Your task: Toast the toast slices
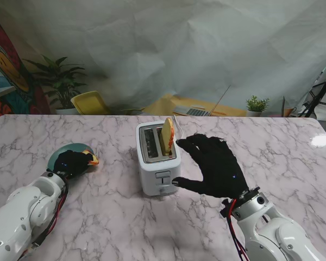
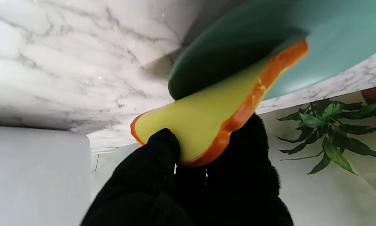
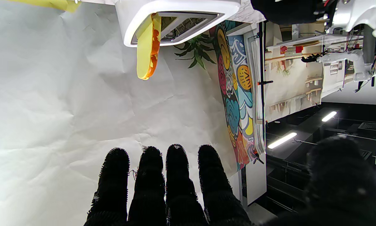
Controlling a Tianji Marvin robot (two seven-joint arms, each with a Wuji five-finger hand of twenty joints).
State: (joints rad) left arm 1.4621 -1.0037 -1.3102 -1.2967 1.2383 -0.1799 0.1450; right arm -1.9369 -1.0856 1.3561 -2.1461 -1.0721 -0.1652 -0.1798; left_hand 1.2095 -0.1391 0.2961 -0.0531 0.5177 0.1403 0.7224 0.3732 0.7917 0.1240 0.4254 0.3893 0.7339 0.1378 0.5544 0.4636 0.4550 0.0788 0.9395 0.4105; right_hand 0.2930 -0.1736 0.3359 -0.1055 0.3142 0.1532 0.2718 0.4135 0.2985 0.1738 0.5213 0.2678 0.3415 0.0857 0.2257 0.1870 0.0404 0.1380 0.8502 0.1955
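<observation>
Bread (image 1: 167, 136) juts from the toaster (image 1: 157, 159) beside your spread right hand (image 1: 213, 166); left hand (image 1: 70, 161) pinching the second slice (image 2: 206, 119) could drop it.

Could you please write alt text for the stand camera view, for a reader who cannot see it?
A white two-slot toaster stands mid-table on marble, one toast slice sticking up from its right slot. The black-gloved right hand hovers open beside it, while the left hand grips a second slice over a teal plate.
</observation>
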